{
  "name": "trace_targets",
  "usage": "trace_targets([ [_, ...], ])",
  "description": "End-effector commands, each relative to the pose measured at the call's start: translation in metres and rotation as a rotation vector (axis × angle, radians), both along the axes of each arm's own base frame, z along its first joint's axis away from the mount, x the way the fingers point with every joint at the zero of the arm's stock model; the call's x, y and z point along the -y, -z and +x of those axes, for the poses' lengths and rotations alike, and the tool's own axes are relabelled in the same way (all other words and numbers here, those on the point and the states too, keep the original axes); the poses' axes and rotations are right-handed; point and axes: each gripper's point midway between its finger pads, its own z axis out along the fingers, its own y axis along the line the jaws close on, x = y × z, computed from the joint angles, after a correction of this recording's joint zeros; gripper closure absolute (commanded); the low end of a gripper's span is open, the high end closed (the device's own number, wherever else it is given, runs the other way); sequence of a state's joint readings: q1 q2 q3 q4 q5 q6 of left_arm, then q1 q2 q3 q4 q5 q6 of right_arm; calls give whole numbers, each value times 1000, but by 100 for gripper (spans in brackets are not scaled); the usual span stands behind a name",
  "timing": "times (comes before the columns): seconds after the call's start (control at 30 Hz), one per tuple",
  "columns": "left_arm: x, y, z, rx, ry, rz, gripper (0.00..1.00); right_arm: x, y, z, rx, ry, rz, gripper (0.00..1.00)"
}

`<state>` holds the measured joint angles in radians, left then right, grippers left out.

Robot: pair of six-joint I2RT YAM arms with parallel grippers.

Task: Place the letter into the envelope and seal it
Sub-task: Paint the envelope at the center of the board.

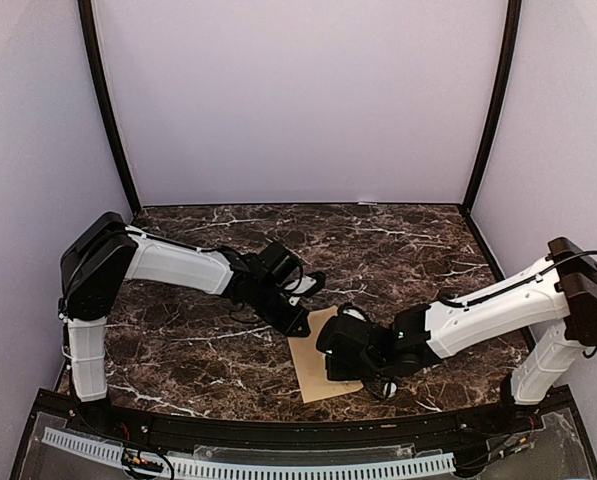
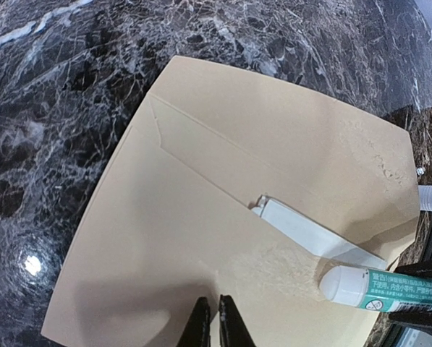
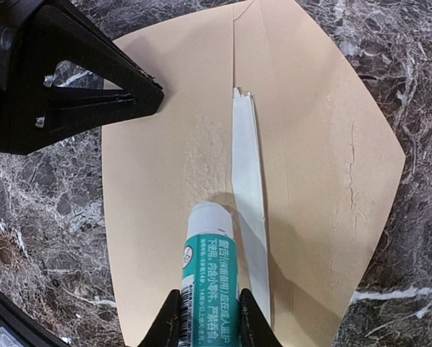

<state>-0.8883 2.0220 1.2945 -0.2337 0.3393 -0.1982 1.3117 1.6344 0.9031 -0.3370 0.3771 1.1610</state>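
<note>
The kraft-brown envelope (image 1: 312, 378) (image 2: 194, 210) (image 3: 154, 188) lies flat on the marble table with its pointed flap (image 3: 324, 137) open. A narrow white strip of the letter (image 2: 310, 235) (image 3: 246, 166) sticks out along the envelope's mouth; the remainder of it is hidden inside. My right gripper (image 3: 206, 302) (image 1: 340, 358) is shut on a teal and white glue stick (image 3: 210, 267) (image 2: 378, 285), whose white tip rests on the envelope beside that strip. My left gripper (image 2: 216, 307) (image 3: 140, 97) (image 1: 296, 325) is shut with nothing in it, its tips down on the envelope's body.
A small white cap-like piece (image 2: 430, 197) lies on the table just past the envelope's edge. Dark veined marble (image 1: 398, 250) surrounds the envelope, with purple walls behind and at the sides. Both arms crowd the near middle of the table.
</note>
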Motion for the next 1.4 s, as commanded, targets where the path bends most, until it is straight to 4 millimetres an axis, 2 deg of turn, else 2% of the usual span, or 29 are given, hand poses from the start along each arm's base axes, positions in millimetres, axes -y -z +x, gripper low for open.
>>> trace_targets([
  [0.0,-1,4,-6,-26,5,4,93,-2,8,4,-21,-10,-12,100],
  [1.17,-3,11,-6,-39,-3,21,94,-5,20,44,-20,4,-28,100],
  [1.27,-3,7,-4,-25,-2,28,95,-8,19,46,-18,-2,-22,100],
  [1.37,-3,-8,3,12,-11,12,94,-11,15,46,-16,-12,-9,100],
])
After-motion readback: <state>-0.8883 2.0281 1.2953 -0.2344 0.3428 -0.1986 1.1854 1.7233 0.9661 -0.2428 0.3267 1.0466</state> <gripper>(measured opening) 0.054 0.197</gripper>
